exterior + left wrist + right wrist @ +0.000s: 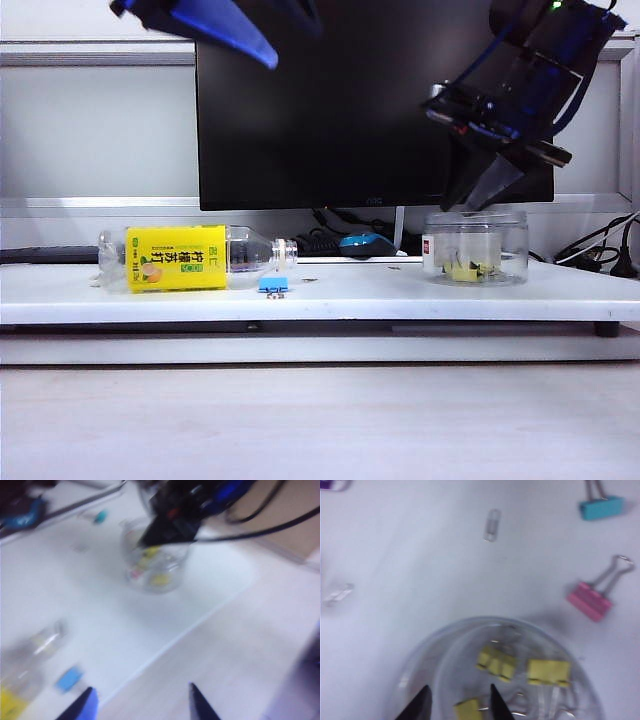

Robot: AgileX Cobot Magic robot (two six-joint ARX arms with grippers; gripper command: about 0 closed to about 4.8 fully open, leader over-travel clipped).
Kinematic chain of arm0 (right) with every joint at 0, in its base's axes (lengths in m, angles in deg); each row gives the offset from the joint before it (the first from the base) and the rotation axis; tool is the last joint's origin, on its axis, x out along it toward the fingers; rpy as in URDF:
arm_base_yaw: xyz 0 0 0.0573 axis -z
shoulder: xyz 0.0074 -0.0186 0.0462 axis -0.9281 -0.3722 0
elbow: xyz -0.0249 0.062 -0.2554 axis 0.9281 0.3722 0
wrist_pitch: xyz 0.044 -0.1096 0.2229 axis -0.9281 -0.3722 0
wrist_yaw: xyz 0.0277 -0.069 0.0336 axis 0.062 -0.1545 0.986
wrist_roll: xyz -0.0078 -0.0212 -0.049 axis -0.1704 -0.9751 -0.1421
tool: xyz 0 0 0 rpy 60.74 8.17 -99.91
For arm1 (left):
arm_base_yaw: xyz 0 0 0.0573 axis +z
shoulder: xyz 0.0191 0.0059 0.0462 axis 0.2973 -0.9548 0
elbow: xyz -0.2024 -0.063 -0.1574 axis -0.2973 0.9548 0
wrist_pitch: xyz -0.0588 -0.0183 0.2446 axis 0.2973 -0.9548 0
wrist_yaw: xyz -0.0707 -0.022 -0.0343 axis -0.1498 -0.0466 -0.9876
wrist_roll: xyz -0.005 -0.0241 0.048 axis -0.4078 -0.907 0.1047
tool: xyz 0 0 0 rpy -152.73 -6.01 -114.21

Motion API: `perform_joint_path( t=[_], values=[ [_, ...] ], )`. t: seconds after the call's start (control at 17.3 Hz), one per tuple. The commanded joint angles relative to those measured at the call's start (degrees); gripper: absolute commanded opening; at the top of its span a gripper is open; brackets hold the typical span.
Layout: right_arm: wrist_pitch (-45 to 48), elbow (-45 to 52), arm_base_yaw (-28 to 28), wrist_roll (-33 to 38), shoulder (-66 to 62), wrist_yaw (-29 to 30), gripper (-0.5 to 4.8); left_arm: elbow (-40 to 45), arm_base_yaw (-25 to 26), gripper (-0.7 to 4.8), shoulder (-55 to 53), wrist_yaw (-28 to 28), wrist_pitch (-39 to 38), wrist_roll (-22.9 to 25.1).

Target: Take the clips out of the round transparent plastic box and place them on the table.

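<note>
Three small yellow binder clips [522,672] lie on the floor of the round transparent plastic box [475,247], which stands on the right part of the long white table [300,296]. The right gripper [459,702] hangs just over the box's open mouth, fingers parted and empty, astride one clip at the near wall. A sound pick probably means sinking straight down, clear of the rim, and closing on the clip's body rather than its wire handles. The left gripper [142,702], half open and empty, hovers high over the table's front edge. A pink clip [590,601] and a teal clip [601,507] already rest on the table just beyond the box. A yellow-labelled clear bottle [190,259] lies on its side, a dark monitor [340,110] behind.
</note>
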Motion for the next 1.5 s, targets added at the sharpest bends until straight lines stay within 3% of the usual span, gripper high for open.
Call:
perform_joint_path(
  t=[0.06, 0.29, 0.52, 1.5],
  values=[
    [1.38, -0.33, -0.02, -0.22, -0.72, -0.98, 1.49, -0.17, 0.0, 2.47, -1.55, 5.03, -0.37, -3.63],
    [1.88, -0.33, -0.07, -0.17, -1.97, -0.94, 1.51, -0.17, -0.02, 2.47, -1.97, 5.33, -0.46, -4.22],
    [2.56, -0.31, -0.07, -0.17, -2.86, -2.05, 2.03, -0.17, -0.02, 2.47, -1.97, 5.18, -0.44, -4.42],
    [4.11, -0.37, -0.15, 0.04, -6.8, -4.31, 2.03, -0.17, -0.02, 2.46, -1.97, 5.11, -0.46, -4.35]
  ],
)
